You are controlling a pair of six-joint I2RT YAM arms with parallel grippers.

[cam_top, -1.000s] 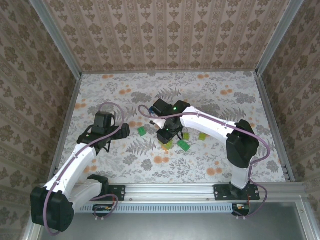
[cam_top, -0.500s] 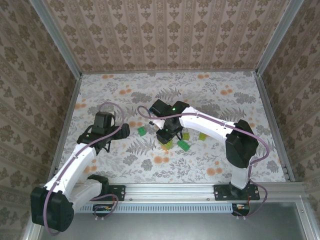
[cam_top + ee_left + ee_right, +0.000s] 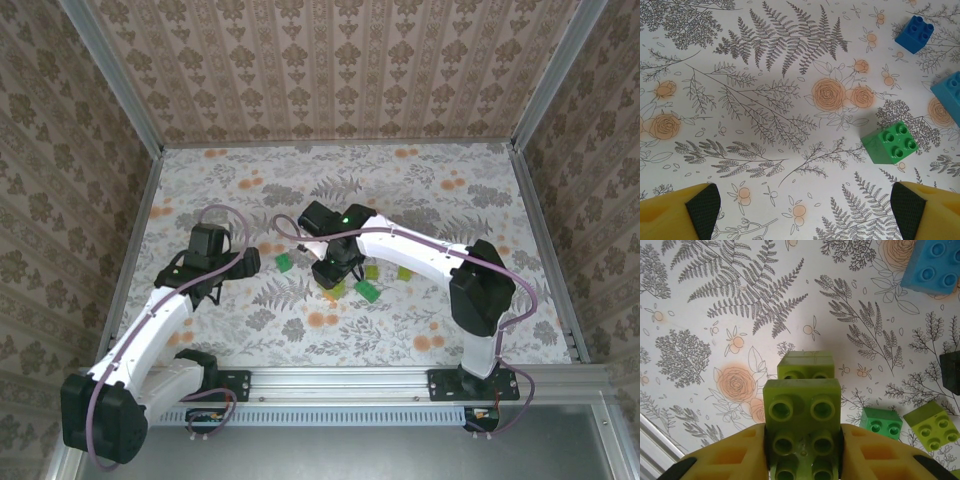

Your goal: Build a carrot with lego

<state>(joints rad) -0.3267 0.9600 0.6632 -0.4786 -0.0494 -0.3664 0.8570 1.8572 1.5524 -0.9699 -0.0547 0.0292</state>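
Since the earlier frame, the right tool [image 3: 802, 452] is easing slightly toward the left arm, while the left tool [image 3: 807, 207] is staying put, spread wide with nothing between its fingers. A green brick [image 3: 890, 142] is lying ahead of its right finger. The right tool is pinching a light green brick [image 3: 802, 412] by its sides. The brick is sitting studs-up toward the wrist, its long axis running straight out along the fingers. A second light green brick [image 3: 805, 365] is showing just past its far end; whether the two are joined I cannot tell. This is looking like a carry-and-stack step. Next, the held brick probably needs squaring over its mate's studs, then a firm press down onto the counter [image 3: 715, 305].
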